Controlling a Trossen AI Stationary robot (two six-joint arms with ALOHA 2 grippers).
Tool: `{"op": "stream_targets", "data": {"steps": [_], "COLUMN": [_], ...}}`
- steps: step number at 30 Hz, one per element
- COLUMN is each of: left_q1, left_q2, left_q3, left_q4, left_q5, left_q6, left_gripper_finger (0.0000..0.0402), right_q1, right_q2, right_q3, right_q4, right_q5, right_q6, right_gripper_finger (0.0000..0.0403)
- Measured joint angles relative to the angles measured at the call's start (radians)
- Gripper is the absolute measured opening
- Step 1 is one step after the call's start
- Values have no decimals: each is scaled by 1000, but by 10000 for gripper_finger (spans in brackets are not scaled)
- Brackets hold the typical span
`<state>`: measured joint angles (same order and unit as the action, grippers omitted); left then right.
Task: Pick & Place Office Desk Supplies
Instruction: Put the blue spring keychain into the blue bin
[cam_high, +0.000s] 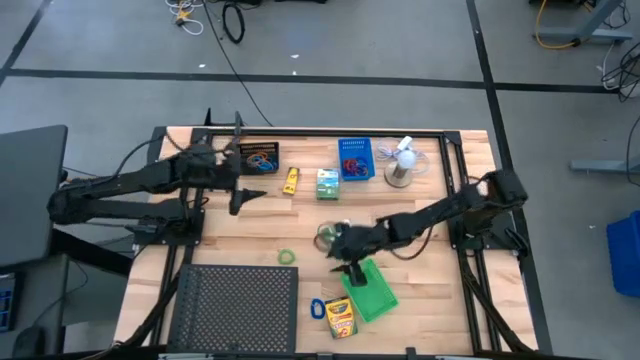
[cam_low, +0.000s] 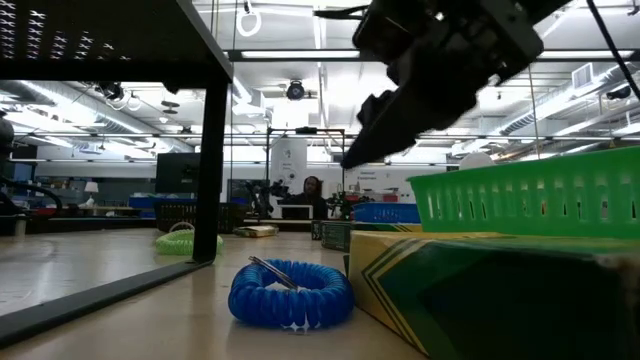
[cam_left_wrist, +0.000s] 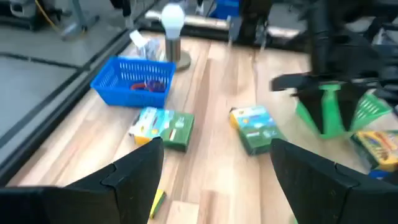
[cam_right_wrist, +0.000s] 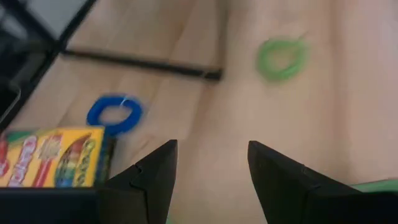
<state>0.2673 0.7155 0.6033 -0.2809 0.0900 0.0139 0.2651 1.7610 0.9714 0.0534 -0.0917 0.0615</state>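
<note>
Rubber-band loops already sit in the blue bin (cam_high: 354, 158) and black bin (cam_high: 259, 157) at upper centre, yet the crayon box (cam_high: 340, 317), blue loop (cam_high: 317, 308) and green loop (cam_high: 288, 257) lie loose at lower centre, where the right gripper (cam_high: 352, 271) hovers open and empty over the green bin (cam_high: 371, 292), left gripper (cam_high: 243, 196) likewise.

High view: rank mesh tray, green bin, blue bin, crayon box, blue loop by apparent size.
1. Black mesh tray, by far the largest.
2. Green bin, partly under the right end effector.
3. Blue bin; looks close to the green one, so that order is unsure.
4. Crayon box.
5. Blue loop.
</note>
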Motion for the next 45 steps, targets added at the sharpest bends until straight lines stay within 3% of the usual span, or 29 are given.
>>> {"op": "stream_targets", "data": {"steps": [9,19,25,32,45], "left_q1": [-53,-85,-85,-85,-85], "left_q2": [223,383,416,415,415], "left_q3": [0,0,0,0,0], "left_q4": [12,48,98,111,121], "left_q5": [-2,-3,-4,-4,-3], "left_q6": [-26,-33,-11,-2,5], "left_gripper_finger": [303,303,303,303,303], "right_q1": [88,96,101,114,143], "right_q2": [206,223,270,347,406], "right_q3": [288,354,356,384,459], "right_q4": [-261,-251,-193,-197,-288], "right_q5": [-2,-18,-22,-26,-14], "right_q6": [-8,102,148,167,111], "right_gripper_finger": [205,205,202,170,165]}}
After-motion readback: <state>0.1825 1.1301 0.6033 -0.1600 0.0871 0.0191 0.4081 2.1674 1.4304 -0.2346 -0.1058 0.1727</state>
